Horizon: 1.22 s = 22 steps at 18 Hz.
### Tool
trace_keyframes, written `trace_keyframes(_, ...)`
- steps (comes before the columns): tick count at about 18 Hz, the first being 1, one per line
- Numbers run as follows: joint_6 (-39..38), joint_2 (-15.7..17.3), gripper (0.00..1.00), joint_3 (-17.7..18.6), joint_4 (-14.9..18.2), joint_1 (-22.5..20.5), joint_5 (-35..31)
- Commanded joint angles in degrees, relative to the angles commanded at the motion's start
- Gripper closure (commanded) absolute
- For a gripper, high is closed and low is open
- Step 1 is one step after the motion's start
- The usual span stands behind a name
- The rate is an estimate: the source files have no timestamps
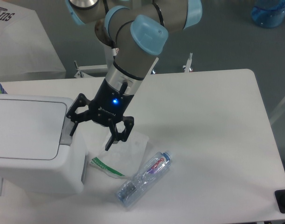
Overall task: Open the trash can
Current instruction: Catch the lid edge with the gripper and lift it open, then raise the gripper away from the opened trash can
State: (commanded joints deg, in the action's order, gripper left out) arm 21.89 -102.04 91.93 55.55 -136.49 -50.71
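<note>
The trash can, lid down, sits at the tabletop's left edge. The pincer hangs spread apart by its grey latch button, holding nothing. Nearby lie a clear plastic bag and a bottle, label unreadable.

Gripper hangs w/ jaws spread, one finger right at the bin's grey latch edge, other finger over a clear plastic bag. Bin blocks the left side of table. Bag and crushed bottle lie just right of bin, near the front edge. Centre and right of table bare, free to pass. Arm spans the back above table.
</note>
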Motion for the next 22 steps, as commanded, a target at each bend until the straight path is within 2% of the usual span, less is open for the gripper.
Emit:
trace_keyframes(9, -0.18, 0.09, 0.0, -0.44, 0.0, 0.0, 0.09)
trace_keyframes(13, 0.08, -0.44, 0.0, -3.59, 0.0, -0.7, 0.18)
trace_keyframes(16, 1.14, -3.16, 0.0, -6.93, -0.35, -4.03, -0.09)
trace_keyframes(19, 5.87, -7.63, 0.0, -10.27, -0.52, -6.67, -0.61)
trace_keyframes(22, 10.97, -11.5, 0.0, -13.61, -0.62, -8.78, -5.34)
